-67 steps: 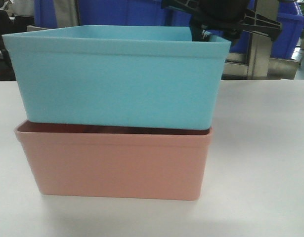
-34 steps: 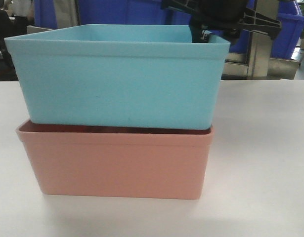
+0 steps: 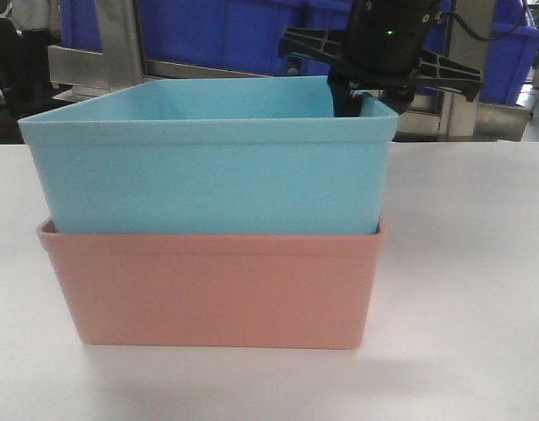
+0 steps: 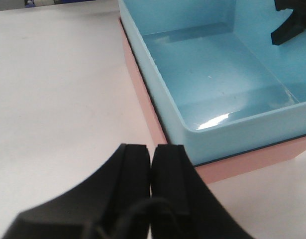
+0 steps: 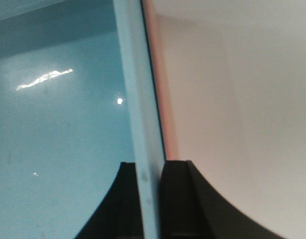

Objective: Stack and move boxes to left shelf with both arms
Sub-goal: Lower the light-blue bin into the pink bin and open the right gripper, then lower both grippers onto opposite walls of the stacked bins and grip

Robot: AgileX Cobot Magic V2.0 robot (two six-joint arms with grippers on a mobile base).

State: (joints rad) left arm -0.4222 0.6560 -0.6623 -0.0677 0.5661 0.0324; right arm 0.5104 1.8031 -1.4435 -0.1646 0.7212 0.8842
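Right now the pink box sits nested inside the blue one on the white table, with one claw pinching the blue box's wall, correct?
No, it is reversed: the blue box sits nested inside the pink box, as the front-facing view shows. The rest holds: both stand on the white table, and the right claw is pinching the blue box's wall.

Beyond the far edge of the plain white tabletop [image 3: 462,263], dark royal-blue plastic bins [image 3: 225,35] stood along the back.
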